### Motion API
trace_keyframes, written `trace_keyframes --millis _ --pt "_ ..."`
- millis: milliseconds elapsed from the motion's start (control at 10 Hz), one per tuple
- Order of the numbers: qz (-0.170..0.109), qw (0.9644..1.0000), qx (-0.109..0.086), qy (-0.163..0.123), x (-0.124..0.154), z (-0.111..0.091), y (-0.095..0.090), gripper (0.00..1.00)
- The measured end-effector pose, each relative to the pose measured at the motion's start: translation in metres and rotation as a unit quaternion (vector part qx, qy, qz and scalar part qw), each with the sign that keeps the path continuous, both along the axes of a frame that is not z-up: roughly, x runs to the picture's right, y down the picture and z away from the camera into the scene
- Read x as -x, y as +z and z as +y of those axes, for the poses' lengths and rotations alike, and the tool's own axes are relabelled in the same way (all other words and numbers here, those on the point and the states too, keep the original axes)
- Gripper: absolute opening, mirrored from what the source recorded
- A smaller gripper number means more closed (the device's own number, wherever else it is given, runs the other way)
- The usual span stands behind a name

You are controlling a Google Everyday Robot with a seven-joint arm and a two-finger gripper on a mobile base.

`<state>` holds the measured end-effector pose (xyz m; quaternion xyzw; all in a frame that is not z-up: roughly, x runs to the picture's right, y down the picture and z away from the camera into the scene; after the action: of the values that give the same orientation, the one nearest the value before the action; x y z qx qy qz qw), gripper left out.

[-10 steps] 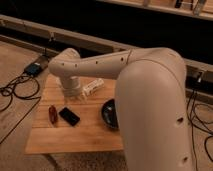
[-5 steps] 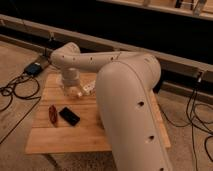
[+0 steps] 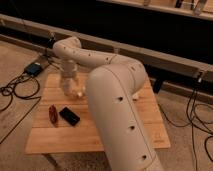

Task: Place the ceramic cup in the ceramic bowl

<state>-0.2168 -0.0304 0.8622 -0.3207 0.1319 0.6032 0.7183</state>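
Observation:
My gripper [image 3: 68, 86] hangs from the white arm [image 3: 115, 95] over the back left part of the wooden table [image 3: 60, 142], low over the surface. A small pale white thing [image 3: 78, 92] shows just to its right; I cannot tell whether it is the ceramic cup or the white bottle. The arm's thick link crosses the middle and right of the table. The black ceramic bowl is hidden behind the arm.
A black phone [image 3: 69, 115] and a dark red oblong object [image 3: 52, 114] lie at the table's left front. Cables [image 3: 15, 92] and a blue box [image 3: 35, 68] are on the floor to the left. A long rail [image 3: 170, 57] runs behind the table.
The arm has swung across the table and now covers the black bowl that showed at the right a second ago. The gripper has stayed near the white things at the back left.

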Motion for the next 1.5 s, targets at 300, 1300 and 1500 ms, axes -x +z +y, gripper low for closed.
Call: trace_keyframes --millis 300,1300,1500 --pt "-0.002 0.9997 -0.019 -0.017 0.005 -0.019 0.022 0.65" --pt "0.021 0.9935 -0.059 -0.095 0.013 -0.014 0.074 0.65" --pt "0.032 0.9922 -0.060 -0.105 0.007 -0.010 0.083 0.61"
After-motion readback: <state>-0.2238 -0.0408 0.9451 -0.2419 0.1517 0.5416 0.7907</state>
